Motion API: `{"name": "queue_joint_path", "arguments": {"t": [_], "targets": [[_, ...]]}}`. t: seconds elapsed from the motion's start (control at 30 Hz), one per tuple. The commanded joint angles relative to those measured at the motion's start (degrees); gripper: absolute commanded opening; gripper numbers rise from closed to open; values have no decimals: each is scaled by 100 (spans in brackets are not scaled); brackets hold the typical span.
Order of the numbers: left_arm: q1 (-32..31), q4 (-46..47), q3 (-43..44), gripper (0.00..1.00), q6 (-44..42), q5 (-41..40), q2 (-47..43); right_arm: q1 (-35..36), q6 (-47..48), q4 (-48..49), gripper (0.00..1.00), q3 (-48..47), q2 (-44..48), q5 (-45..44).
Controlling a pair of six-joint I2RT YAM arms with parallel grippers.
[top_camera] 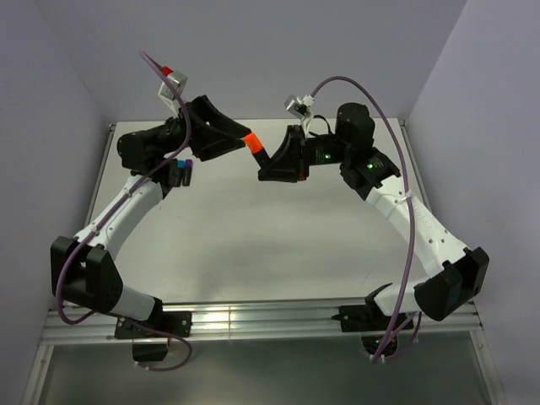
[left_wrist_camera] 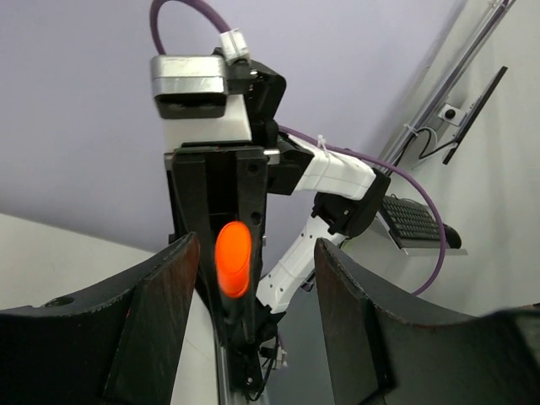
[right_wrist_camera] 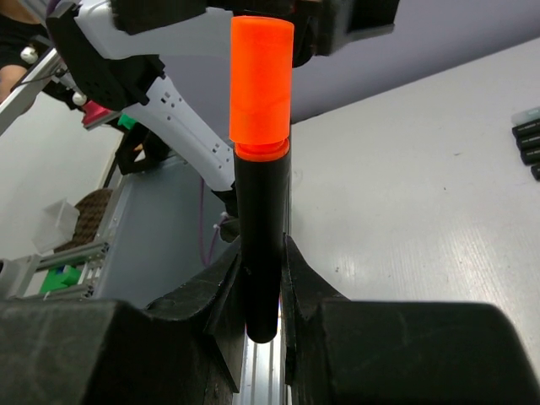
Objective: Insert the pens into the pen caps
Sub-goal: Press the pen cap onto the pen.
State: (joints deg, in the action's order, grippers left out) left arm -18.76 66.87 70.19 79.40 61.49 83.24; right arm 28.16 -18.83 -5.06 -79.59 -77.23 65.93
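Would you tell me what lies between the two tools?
An orange-capped pen, gripped by the right tool, its cap toward the open left tool; the top view shows it.

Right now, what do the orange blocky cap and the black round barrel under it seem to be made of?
The orange blocky cap looks like moulded plastic, matte, with even colour and a crisp step line. The black round barrel is probably plastic, smooth satin, with a faint sheen along its edge.
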Motion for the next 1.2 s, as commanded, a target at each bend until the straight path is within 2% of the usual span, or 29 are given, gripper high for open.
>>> {"name": "queue_joint_path", "arguments": {"t": [0.0, 0.33, 0.47, 0.57, 0.67, 0.7, 0.8, 0.93, 1.03, 1.1, 1.17], "targets": [[-127, 239, 328, 63, 76, -138, 16, 58, -86, 277, 0, -302, -46, -54], [-268, 309, 363, 58, 146, -208, 113, 102, -77, 277, 0, -320, -55, -45], [-294, 265, 425, 51, 129, -243, 157, 128, -68, 277, 0, -329, -72, -63], [-330, 256, 434, 40, 138, -234, 175, 128, -51, 269, 0, -320, -64, -98], [-382, 195, 381, 23, 120, -234, 166, 128, -16, 242, 0, -294, -55, -159], [-391, 151, 372, 14, 103, -217, 149, 128, 2, 234, 0, -285, -46, -194], [-409, -85, 258, 1, -29, -199, 96, 128, 133, 102, 0, -346, -55, -404], [-409, -542, 196, 0, -345, -77, -1, 128, 345, -240, 0, -496, -117, -993], [-426, -1445, 206, 0, -932, -24, -132, 128, 371, -346, 0, -610, -143, -1415], [-426, -1659, 135, 0, -1258, 29, -220, 128, 310, -399, 0, -654, -169, -1530], [-453, -2588, 222, 0, -1706, 82, -256, 128, 292, -452, 0, -689, -196, -1732]]}}
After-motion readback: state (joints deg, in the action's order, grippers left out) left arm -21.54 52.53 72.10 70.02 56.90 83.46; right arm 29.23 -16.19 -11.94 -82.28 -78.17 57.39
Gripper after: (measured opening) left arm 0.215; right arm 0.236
